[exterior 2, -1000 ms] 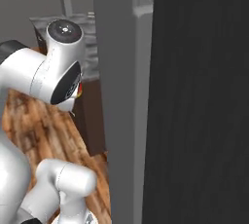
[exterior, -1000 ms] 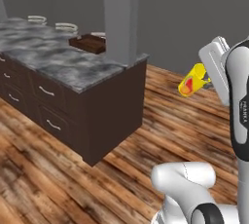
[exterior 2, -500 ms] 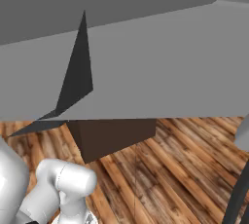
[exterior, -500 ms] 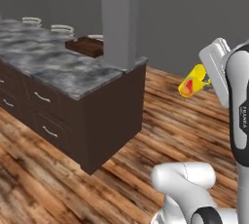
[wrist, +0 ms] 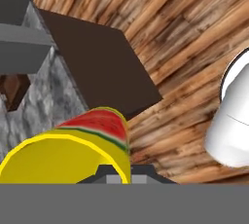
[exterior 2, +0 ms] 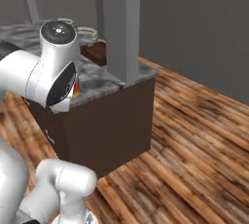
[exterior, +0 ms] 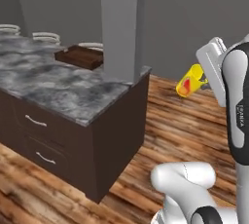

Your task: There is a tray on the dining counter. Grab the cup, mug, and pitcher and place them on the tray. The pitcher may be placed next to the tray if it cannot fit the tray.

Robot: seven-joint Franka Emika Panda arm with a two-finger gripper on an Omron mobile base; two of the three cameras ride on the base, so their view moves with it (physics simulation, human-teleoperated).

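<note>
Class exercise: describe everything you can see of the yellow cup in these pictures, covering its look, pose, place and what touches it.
The cup is a small yellow mug with a handle and a red-orange, watermelon-like mark edged in green on its side. It looks smooth and glossy. It hangs tilted in the air above the wooden floor, off the end of the dining counter, clamped in the shut gripper. In the hand view its open rim looms close and nothing can be seen inside it. Nothing else touches it.

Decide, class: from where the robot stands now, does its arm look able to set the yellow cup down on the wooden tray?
Probably not yet. The cup, shut in the gripper, hangs over the wooden floor beside the dining counter. The tray lies far along it, past a grey pillar. The base likely needs to drive closer.
</note>
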